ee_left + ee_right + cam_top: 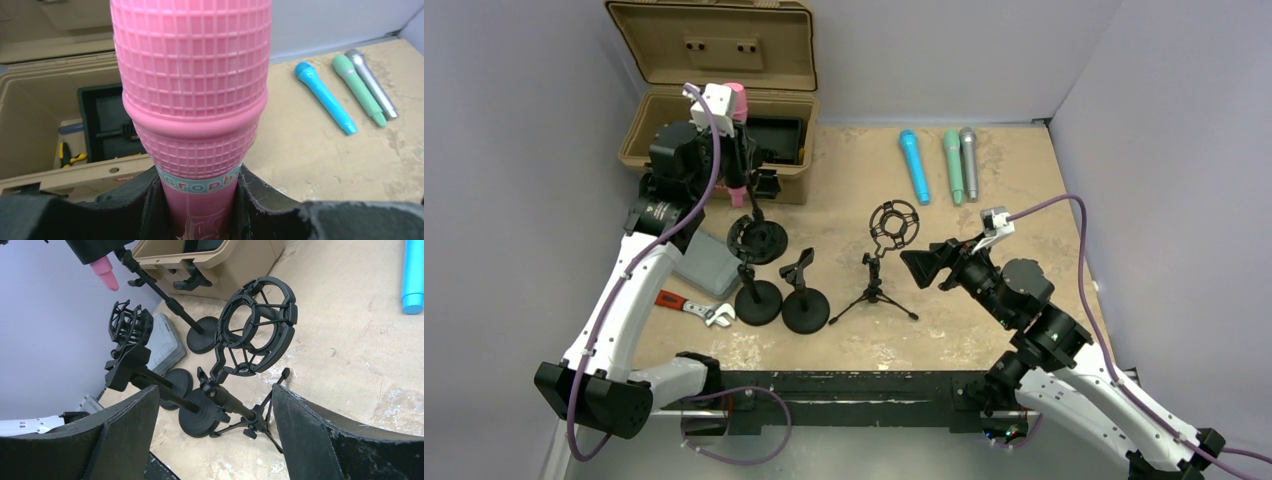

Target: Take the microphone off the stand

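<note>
My left gripper [732,135] is shut on the pink microphone [192,90], gripping its handle just below the ribbed head, and holds it upright in front of the toolbox. In the right wrist view the microphone's pink tail [106,274] shows just left of the slanted stand pole [165,295], the microphone still held in its clip [192,279]. That stand's round base [764,240] sits below. My right gripper [924,265] is open and empty, facing the tripod stand [874,290] with its ring shock mount [255,325].
An open tan toolbox [649,140] stands at the back left. Blue [914,165], green [953,165] and silver [969,160] microphones lie at the back right. Two more round-base stands [804,308], a grey case [707,262] and a wrench [694,308] crowd the left front.
</note>
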`<state>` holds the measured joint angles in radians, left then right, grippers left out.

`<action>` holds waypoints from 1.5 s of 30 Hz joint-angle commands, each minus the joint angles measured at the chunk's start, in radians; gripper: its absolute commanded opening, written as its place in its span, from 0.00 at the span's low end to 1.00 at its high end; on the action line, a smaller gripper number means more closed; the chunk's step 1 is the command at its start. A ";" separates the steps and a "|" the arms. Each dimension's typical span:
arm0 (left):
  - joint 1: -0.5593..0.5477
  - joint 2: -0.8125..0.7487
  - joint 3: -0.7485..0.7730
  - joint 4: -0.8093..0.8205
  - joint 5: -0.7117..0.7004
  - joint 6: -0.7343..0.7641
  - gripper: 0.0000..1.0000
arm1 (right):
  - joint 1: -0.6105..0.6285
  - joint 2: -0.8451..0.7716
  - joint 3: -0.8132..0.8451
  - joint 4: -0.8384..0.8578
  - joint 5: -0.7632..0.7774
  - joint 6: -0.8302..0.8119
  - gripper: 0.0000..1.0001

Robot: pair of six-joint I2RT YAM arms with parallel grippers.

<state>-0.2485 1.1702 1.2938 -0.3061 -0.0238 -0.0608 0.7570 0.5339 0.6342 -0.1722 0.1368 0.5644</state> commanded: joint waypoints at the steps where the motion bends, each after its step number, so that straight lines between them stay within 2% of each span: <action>1: 0.005 -0.019 0.004 0.097 0.197 0.018 0.16 | 0.001 -0.011 0.036 0.025 -0.001 -0.001 0.81; 4: 0.005 -0.008 0.007 0.109 0.286 0.018 0.08 | 0.001 -0.009 0.037 0.025 -0.001 -0.003 0.81; 7: 0.004 0.021 0.028 0.107 0.438 0.017 0.02 | 0.002 -0.008 0.038 0.023 0.000 -0.004 0.81; 11: -0.011 0.065 0.061 0.114 0.612 -0.001 0.00 | 0.002 -0.012 0.048 0.018 0.005 -0.014 0.81; 18: -0.076 0.078 0.035 0.136 0.676 0.027 0.00 | 0.001 0.065 0.202 0.019 0.027 -0.143 0.81; 23: -0.106 0.074 0.026 0.135 0.696 0.047 0.00 | 0.002 0.215 0.326 0.083 -0.032 -0.295 0.83; 24: -0.108 0.075 0.027 0.134 0.694 0.041 0.03 | 0.001 0.249 0.341 0.106 -0.069 -0.331 0.84; 27: -0.109 0.075 0.036 0.136 0.649 -0.022 0.39 | 0.001 0.354 0.370 0.192 -0.185 -0.410 0.87; 28: -0.109 0.074 0.041 0.133 0.640 -0.039 0.47 | -0.001 0.392 0.380 0.219 -0.220 -0.434 0.87; 30: -0.109 0.067 0.047 0.133 0.629 -0.065 0.72 | -0.002 0.462 0.399 0.273 -0.291 -0.472 0.87; 31: -0.109 0.061 0.043 0.134 0.630 -0.072 0.80 | -0.003 0.493 0.409 0.299 -0.335 -0.494 0.87; 33: -0.110 0.045 0.028 0.147 0.627 -0.088 0.87 | -0.006 0.540 0.416 0.361 -0.432 -0.537 0.88; 35: -0.113 0.031 0.016 0.160 0.617 -0.103 0.89 | -0.019 0.591 0.428 0.421 -0.520 -0.584 0.88; 41: -0.117 -0.003 -0.006 0.172 0.570 -0.129 0.89 | -0.089 0.742 0.513 0.479 -0.848 -0.711 0.89; 45: -0.117 -0.010 -0.025 0.181 0.541 -0.130 0.87 | -0.152 0.833 0.582 0.463 -0.967 -0.772 0.88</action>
<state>-0.3607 1.1793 1.2907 -0.1783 0.5571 -0.1699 0.6594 1.3125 1.1259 0.2199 -0.6098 -0.0982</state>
